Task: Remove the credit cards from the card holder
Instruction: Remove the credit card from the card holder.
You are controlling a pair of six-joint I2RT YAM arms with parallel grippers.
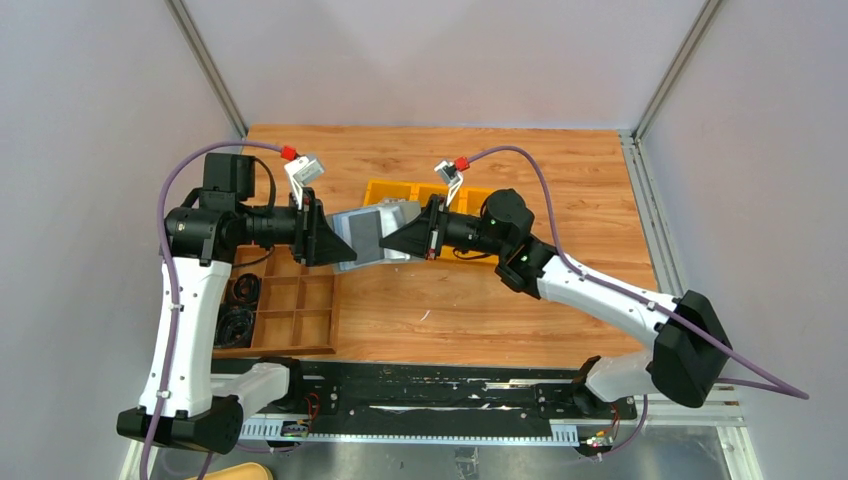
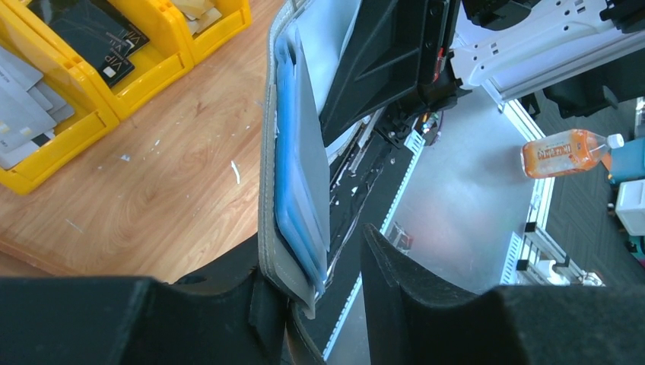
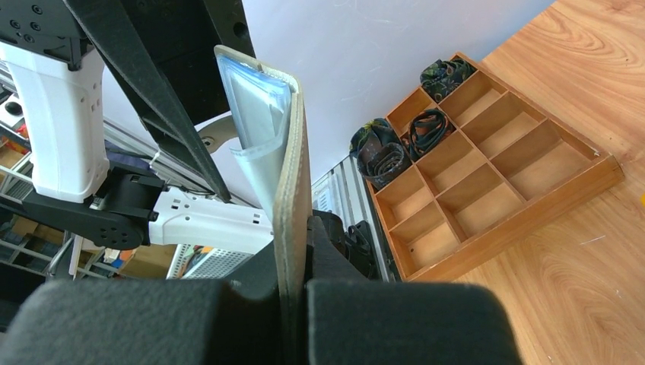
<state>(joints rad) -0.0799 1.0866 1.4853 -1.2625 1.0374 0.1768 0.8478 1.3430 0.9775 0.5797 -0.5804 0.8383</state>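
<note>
Right gripper (image 3: 295, 255): clenched on one edge of the card holder (image 1: 368, 232), which is held roughly flat in the air above the counter (image 1: 470, 310), just off the far right corner of the wooden tray (image 1: 300, 300). Left gripper (image 2: 312, 255): released, jaws apart; the holder lies against one finger only. Yellow bins (image 1: 385, 187), right of the tray, contain light grey credit cards (image 2: 19, 114).
</note>
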